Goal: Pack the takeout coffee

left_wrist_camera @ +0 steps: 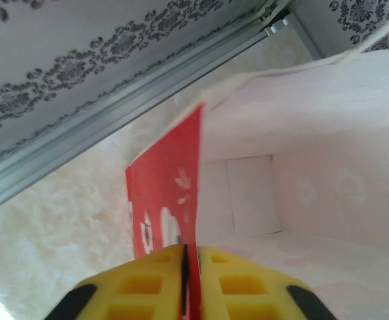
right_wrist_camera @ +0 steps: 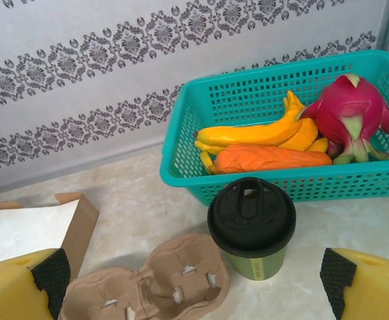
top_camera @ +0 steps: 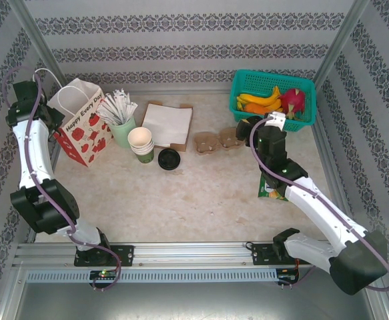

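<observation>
A takeout coffee cup with a green side and a black lid stands in front of the teal basket, a short way ahead of my right gripper. That gripper is open, its yellow fingers wide on either side and touching nothing. In the top view, a stack of open cream-lined cups and a loose black lid sit left of centre. My left gripper is shut on the top edge of the red-and-white gift bag, whose white inside lies open below.
Brown two-hole carriers lie left of the lidded cup. A teal basket of fruit stands at the back right. A pale green cup of wrapped sticks, a box of white napkins and a green packet are also on the table.
</observation>
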Robot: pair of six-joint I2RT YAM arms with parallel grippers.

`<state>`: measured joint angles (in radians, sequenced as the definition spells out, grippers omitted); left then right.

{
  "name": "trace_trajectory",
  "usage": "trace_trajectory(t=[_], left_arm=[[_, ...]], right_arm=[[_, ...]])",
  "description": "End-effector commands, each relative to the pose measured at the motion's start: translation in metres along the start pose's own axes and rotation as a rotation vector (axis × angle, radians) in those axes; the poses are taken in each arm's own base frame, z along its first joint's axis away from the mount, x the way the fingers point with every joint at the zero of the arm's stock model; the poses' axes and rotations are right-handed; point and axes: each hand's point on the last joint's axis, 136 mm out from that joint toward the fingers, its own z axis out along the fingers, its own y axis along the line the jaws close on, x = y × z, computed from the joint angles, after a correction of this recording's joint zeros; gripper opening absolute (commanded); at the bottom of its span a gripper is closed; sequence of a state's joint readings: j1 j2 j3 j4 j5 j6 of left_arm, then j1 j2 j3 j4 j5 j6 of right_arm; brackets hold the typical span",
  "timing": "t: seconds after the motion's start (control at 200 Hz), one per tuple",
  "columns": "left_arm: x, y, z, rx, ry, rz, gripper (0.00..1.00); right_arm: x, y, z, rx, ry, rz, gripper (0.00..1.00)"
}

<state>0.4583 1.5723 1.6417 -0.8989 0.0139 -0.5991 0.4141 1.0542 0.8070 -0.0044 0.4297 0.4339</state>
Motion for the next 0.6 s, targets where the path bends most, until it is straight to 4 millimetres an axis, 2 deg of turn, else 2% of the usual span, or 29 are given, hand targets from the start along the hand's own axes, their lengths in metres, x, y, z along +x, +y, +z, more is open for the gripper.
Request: trace_trajectory(t=[0.0,0.03,0.18,0.36,0.48,0.595], left_arm=[[-0.010,0.008,-0.026,-0.006,-0.076,0.016,0.04],[-0.010,0.011,-0.030,-0.009,-0.081,0.015,0.00],[-0.003,0.025,-0.054,0.006,-0.091,-0.008,0.00],[0.024,0.038,-0.080,0.032,-0.046,-0.004,0.00],[0.037,0.048,-0.106,0.027,-0.052,0.018,0.00],[0.051,0.052,-0.130,0.050,-0.046,0.036,0.00]], right_arm=[[-0.009,-0.002,-0.003,-0.037,-0.030,0.059,0.98],[-0.009,-0.003,-0.003,-0.036,-0.029,0.064,0.98],[-0.010,-0.001,-0.002,-0.058,-0.040,0.051,0.98],[-0.008,0.008,0.006,-0.076,-0.003,0.039,0.98],[-0.008,0.013,0.012,-0.079,0.015,0.054,0.98],[-0.004,0.025,0.020,-0.120,0.036,0.044,0.98]])
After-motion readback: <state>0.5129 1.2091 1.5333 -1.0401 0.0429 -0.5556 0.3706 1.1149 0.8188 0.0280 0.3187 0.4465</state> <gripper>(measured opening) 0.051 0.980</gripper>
